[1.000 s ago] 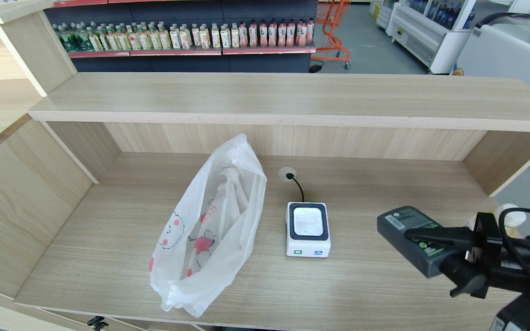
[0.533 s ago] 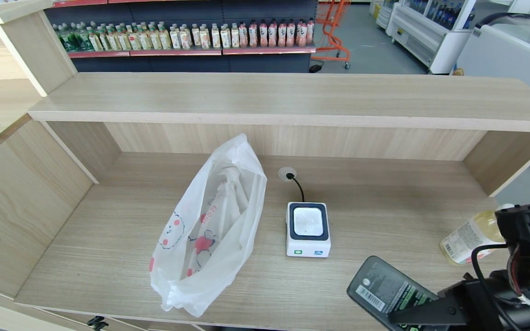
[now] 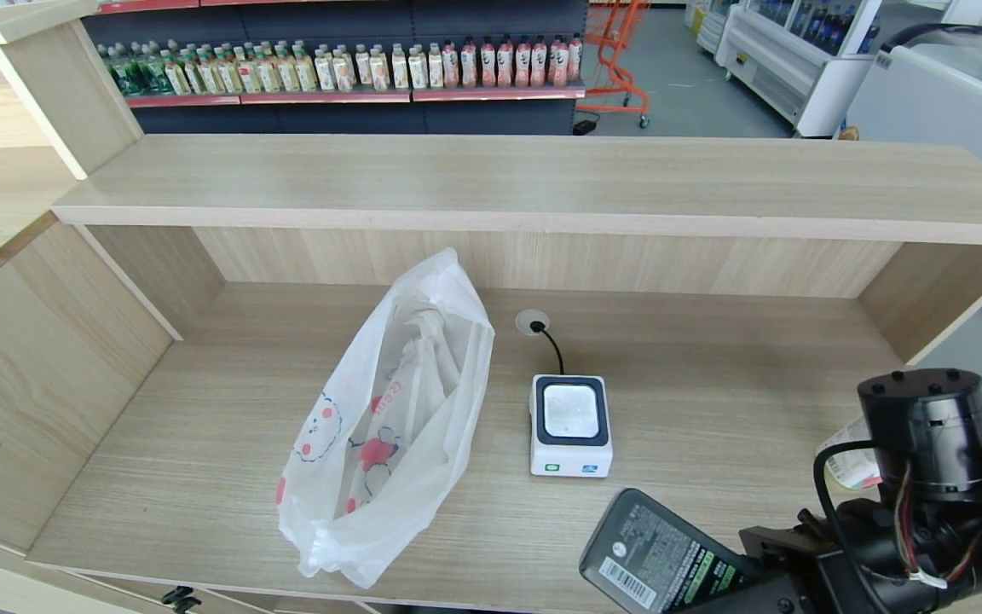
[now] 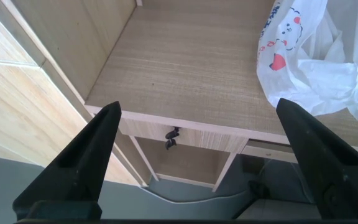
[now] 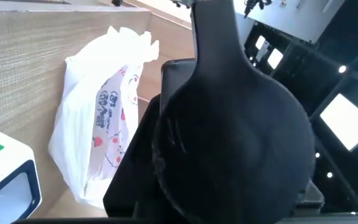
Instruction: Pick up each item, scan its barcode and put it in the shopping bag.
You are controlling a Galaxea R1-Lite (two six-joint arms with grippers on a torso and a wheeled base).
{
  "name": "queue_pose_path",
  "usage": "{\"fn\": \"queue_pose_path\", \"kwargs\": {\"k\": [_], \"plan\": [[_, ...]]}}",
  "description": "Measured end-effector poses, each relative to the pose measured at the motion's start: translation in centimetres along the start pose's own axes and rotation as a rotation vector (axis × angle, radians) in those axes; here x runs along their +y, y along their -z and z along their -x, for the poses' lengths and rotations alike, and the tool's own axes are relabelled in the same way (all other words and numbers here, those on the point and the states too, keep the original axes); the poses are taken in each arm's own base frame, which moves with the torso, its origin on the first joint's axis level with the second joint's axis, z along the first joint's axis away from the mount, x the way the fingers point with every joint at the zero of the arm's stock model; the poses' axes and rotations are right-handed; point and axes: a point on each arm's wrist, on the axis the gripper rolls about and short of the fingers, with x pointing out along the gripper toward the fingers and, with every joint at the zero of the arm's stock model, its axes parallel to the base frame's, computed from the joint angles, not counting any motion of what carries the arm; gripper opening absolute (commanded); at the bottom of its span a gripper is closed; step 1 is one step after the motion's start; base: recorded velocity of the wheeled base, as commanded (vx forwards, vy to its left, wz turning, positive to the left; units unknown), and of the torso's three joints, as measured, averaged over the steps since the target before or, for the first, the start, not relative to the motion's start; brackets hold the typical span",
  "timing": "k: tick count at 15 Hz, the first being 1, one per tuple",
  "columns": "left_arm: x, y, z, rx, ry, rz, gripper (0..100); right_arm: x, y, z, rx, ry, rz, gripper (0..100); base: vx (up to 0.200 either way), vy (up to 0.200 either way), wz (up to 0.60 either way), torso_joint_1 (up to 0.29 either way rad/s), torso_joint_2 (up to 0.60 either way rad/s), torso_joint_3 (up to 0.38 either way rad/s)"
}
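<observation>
A dark flat package (image 3: pixel 657 554) with a white barcode label facing up hangs over the counter's front edge, right of the scanner; my right gripper (image 3: pixel 751 570) is shut on its right end. In the right wrist view the package (image 5: pixel 146 163) looms close and dark. The white scanner (image 3: pixel 570 424) with its glass window sits mid-counter. The white plastic shopping bag (image 3: pixel 384 422) lies to its left, mouth toward the front. My left gripper (image 4: pixel 197 165) is open, above and in front of the counter's front left edge.
A yellowish bottle (image 3: pixel 847 460) lies at the counter's right end, mostly hidden behind my right arm. The scanner's cable (image 3: pixel 552 348) runs to a hole in the counter. A raised wooden ledge (image 3: pixel 542 183) and side walls enclose the counter.
My right arm has carried the package to the left, toward the front edge, turning its barcode side up. The arm now covers most of the bottle.
</observation>
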Motion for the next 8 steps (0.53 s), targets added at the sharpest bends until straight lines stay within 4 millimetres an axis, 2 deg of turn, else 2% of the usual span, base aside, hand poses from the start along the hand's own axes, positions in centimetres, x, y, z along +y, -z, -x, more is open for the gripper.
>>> {"fn": "queue_pose_path", "kwargs": {"k": [8], "plan": [[0.0,0.0,0.0,0.0,0.0,0.0,100,-0.18,0.22,0.02,0.01,0.009,0.026,0,0.0,0.0,0.0,0.0,0.0,0.0]]}}
